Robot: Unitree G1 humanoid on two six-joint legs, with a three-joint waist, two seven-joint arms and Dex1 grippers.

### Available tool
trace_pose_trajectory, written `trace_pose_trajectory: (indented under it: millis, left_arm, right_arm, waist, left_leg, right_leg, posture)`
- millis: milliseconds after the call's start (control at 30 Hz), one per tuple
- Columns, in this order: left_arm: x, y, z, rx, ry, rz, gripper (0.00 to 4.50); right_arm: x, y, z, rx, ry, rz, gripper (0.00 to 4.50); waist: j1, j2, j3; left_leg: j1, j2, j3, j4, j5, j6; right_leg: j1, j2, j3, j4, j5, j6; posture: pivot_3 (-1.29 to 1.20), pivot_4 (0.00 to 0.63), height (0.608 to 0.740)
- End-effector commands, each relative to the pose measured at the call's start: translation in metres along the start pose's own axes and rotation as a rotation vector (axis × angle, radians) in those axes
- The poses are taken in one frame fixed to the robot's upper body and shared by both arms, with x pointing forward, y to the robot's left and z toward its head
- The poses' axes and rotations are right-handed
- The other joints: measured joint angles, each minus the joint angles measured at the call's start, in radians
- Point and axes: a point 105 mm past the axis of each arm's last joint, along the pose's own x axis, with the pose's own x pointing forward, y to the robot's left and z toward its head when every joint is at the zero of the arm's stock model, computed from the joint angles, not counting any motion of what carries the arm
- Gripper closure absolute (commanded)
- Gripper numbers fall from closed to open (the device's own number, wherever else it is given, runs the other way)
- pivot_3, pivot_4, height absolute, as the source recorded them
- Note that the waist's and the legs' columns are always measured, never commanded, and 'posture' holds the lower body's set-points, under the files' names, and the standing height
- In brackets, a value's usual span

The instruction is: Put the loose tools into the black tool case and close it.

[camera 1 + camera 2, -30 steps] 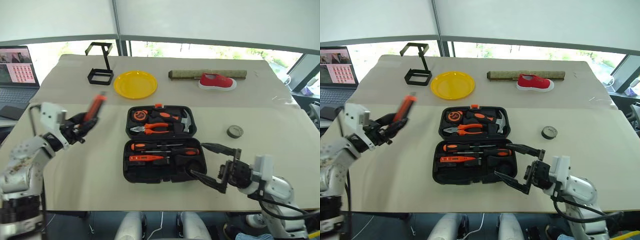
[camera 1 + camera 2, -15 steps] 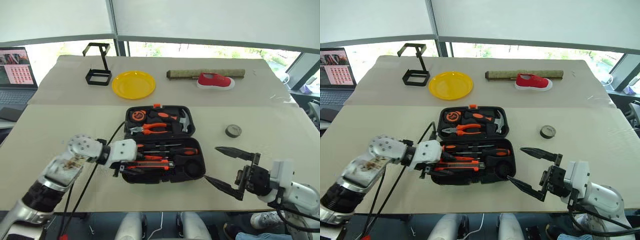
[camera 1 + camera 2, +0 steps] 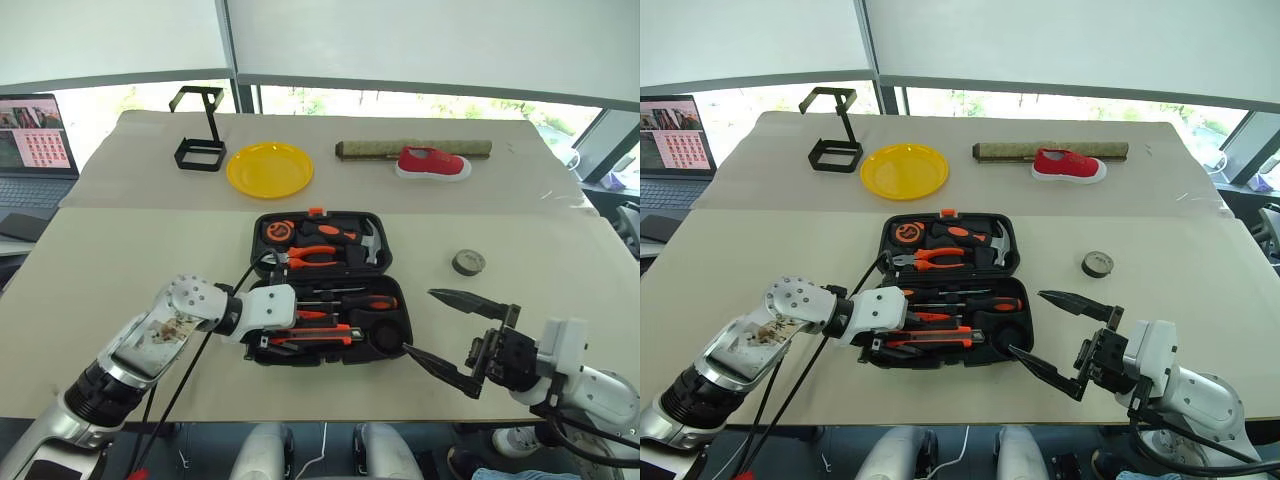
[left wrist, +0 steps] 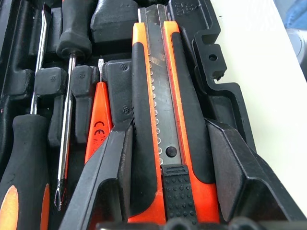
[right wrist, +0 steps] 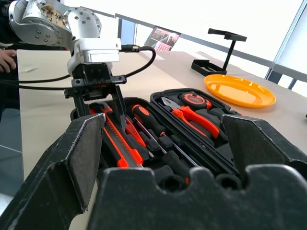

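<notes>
The left end effector [image 3: 262,340] has travelled from a raised position off the case's left side down into the near half of the black tool case [image 3: 330,278], carrying the black-and-orange utility knife [image 4: 165,134]. The knife now lies along the near slot, beside the small all-orange screwdriver [image 4: 97,122] and two black-and-orange-handled screwdrivers [image 3: 345,297], with the fingers [image 4: 108,182] closed on its sides. Judgement: the knife is seated or nearly so, and release is the step in hand. The right end effector [image 3: 450,335] hangs fully open and empty just off the case's near right corner. The small dark grey tape roll [image 3: 468,262] lies on the counter [image 3: 150,250] to the right of the case, well apart, so it remains to be loaded before the lid is shut. The counter carries a pale covering, and at its far side stand a wire-frame stand [image 3: 200,140], a yellow plate [image 3: 270,169], a red shoe [image 3: 434,163] and a rolled mat [image 3: 372,148]. A laptop [image 3: 35,135] sits to the left, and windows run behind.
</notes>
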Motion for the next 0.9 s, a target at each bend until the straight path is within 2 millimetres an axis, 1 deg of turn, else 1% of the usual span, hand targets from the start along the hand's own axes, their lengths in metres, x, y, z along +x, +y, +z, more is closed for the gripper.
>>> trace_pose_trajectory:
  millis: [33,133,200,333,400,433,567,667,733,833,900]
  left_arm:
    - [0.006,-0.014,-0.005,-0.026,0.033,-0.065,2.72]
    - [0.012,-0.02,-0.004,-0.033,0.029,-0.078,2.72]
    - [0.016,-0.016,-0.005,-0.04,0.04,-0.046,2.72]
    - [0.019,-0.018,-0.006,-0.067,0.032,-0.052,2.72]
    - [0.018,-0.016,-0.007,-0.078,0.02,-0.029,1.72]
    - [0.018,-0.014,-0.005,-0.076,-0.003,-0.012,1.54]
    - [0.01,-0.006,0.006,-0.053,-0.109,0.008,0.05]
    - [-0.003,0.002,0.024,-0.016,-0.269,0.034,0.02]
    - [-0.011,0.004,0.029,-0.019,-0.331,0.029,0.02]
    - [-0.021,0.011,0.03,-0.001,-0.411,0.057,0.02]
    - [-0.02,0.011,0.028,0.011,-0.434,0.062,0.55]
  right_arm:
    - [0.002,0.002,0.007,-0.02,-0.019,0.004,0.0]
    - [0.004,0.003,0.007,-0.018,-0.02,0.006,0.0]
    - [0.005,0.003,0.006,-0.016,-0.022,0.007,0.0]
    - [0.006,0.003,0.006,-0.016,-0.027,0.01,0.0]
    - [0.006,0.003,0.006,-0.015,-0.028,0.009,0.0]
    - [0.006,0.003,0.005,-0.015,-0.028,0.009,0.0]
    - [0.006,0.002,0.004,-0.013,-0.028,0.009,0.0]
    - [0.006,0.002,0.001,-0.008,-0.026,0.012,0.0]
    - [0.005,0.002,0.0,-0.005,-0.024,0.015,0.0]
    - [0.005,0.0,-0.002,-0.003,-0.023,0.016,0.0]
    - [0.005,-0.001,-0.003,-0.004,-0.022,0.015,0.0]
  waist:
    - [-0.001,0.0,0.0]
    - [-0.001,0.0,0.0]
    - [0.0,0.0,0.0]
    - [0.008,0.001,-0.001]
    - [0.01,0.001,-0.001]
    - [0.009,0.001,-0.001]
    - [0.006,0.001,-0.001]
    - [0.003,0.001,-0.001]
    - [0.003,0.001,0.0]
    - [-0.001,0.001,0.0]
    - [-0.002,0.001,0.0]
  left_leg:
    - [0.0,0.0,0.0,0.0,0.0,0.0]
    - [0.001,0.0,0.0,0.0,0.0,0.0]
    - [0.001,0.0,0.0,0.0,0.0,0.0]
    - [0.002,0.0,-0.001,0.001,0.0,0.0]
    - [0.004,0.0,-0.001,0.002,-0.001,0.001]
    - [0.006,0.0,-0.001,0.001,-0.001,0.002]
    - [0.009,0.0,-0.001,0.001,-0.002,0.003]
    - [0.009,0.0,-0.001,0.0,-0.002,0.003]
    - [0.008,0.0,-0.001,0.001,-0.002,0.003]
    - [0.009,0.0,-0.002,0.001,-0.002,0.003]
    - [0.009,0.0,-0.002,0.001,-0.002,0.003]
  right_leg:
    - [0.0,0.0,0.0,0.0,0.0,0.0]
    - [0.0,0.0,0.0,0.0,0.0,0.0]
    - [0.0,0.0,0.0,0.0,0.0,0.0]
    - [0.003,0.0,0.0,-0.001,0.0,0.001]
    - [0.008,0.0,0.0,-0.002,0.0,0.001]
    - [0.01,0.0,0.0,-0.002,-0.001,0.002]
    - [0.012,0.0,0.0,-0.003,-0.002,0.002]
    - [0.012,0.0,0.0,-0.003,-0.002,0.001]
    - [0.012,0.0,0.0,-0.003,-0.002,0.001]
    - [0.012,-0.001,0.0,-0.002,-0.002,0.001]
    - [0.012,-0.001,0.0,-0.002,-0.002,0.001]
  posture:
    - [0.0,0.15,0.74]
    - [0.0,0.15,0.74]
    - [0.0,0.15,0.74]
    - [0.0,0.15,0.74]
    - [0.0,0.15,0.74]
    - [0.0,0.15,0.74]
    - [0.0,0.15,0.74]
    - [0.0,0.15,0.74]
    - [0.0,0.15,0.74]
    - [0.0,0.15,0.74]
    - [0.0,0.15,0.74]
